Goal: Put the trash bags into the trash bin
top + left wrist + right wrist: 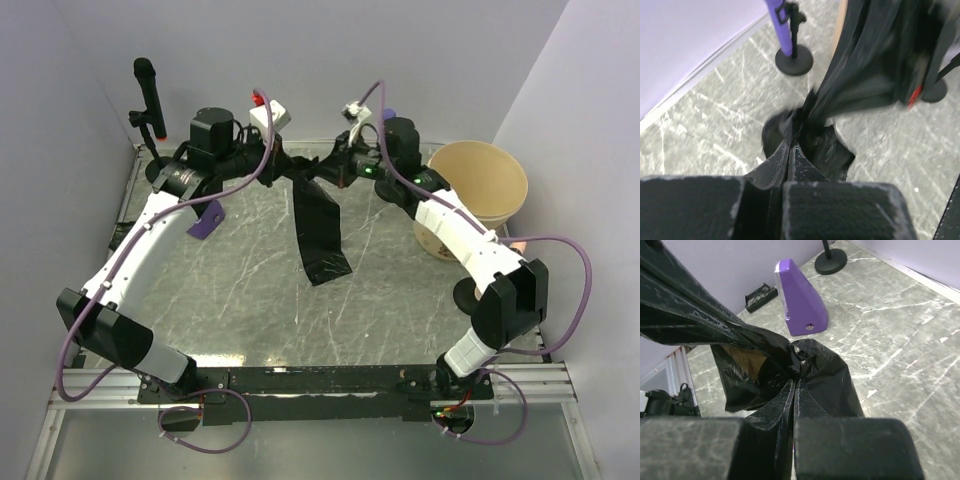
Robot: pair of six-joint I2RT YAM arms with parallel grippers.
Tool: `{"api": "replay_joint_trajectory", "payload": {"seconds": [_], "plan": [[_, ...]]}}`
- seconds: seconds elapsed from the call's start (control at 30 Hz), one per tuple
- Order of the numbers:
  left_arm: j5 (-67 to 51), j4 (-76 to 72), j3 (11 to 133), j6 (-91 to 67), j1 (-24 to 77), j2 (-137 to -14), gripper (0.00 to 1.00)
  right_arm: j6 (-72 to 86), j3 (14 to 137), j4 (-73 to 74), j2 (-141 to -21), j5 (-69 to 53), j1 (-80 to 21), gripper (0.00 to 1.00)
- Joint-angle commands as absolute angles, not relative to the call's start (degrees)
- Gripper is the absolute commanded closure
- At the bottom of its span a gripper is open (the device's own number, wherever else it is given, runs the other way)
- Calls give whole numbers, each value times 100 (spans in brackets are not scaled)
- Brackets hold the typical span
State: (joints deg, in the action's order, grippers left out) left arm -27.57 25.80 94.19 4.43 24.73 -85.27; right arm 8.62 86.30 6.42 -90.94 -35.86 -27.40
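Note:
A black trash bag (pixel 320 235) hangs above the middle of the table, bunched between my two grippers and drooping to the tabletop. My left gripper (pixel 285 170) is shut on one bunched end of it; in the left wrist view its fingertips (pixel 791 142) pinch the film, and the trash bag (pixel 860 75) hangs just beyond them. My right gripper (pixel 345 168) is shut on the same end; the right wrist view shows the trash bag (pixel 825 375) crumpled round my right gripper (pixel 796 382). The tan trash bin (pixel 490 180) stands at the back right, beside my right arm.
A purple wedge-shaped object (pixel 207 218) lies at the left, under my left arm, and appears as the purple wedge (pixel 800 300) in the right wrist view. A microphone on a stand (pixel 148 95) rises at the back left. Black round stand bases (pixel 794 62) sit near the back wall.

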Motion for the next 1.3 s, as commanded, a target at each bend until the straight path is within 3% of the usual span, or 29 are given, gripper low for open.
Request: {"api": "replay_joint_trajectory", "payload": {"seconds": [0.0,0.27,0.43,0.73,1.1,1.27], "plan": [[-2496,2206,9142,773,2382,-8121,99,1457,8464,54,-8622,-4025,-2242,100],[-2478,1942,8622,1011,2320,-7875,99,2908,7989,-1308,-8551,-4894,-1635,94],[-2356,1951,8517,1072,2294,-7875,99,3138,7901,-1600,-8517,-5097,-1556,100],[-2039,1696,8042,888,2215,-7594,99,3392,7848,-1143,-8148,-4017,-1187,100],[-2110,1714,7752,404,2206,-7357,99,3446,7954,-1152,-8200,-4087,-1134,100],[-3074,1189,7393,554,2162,-6919,99,2945,7902,-72,-8042,-3139,-1090,100]]}}
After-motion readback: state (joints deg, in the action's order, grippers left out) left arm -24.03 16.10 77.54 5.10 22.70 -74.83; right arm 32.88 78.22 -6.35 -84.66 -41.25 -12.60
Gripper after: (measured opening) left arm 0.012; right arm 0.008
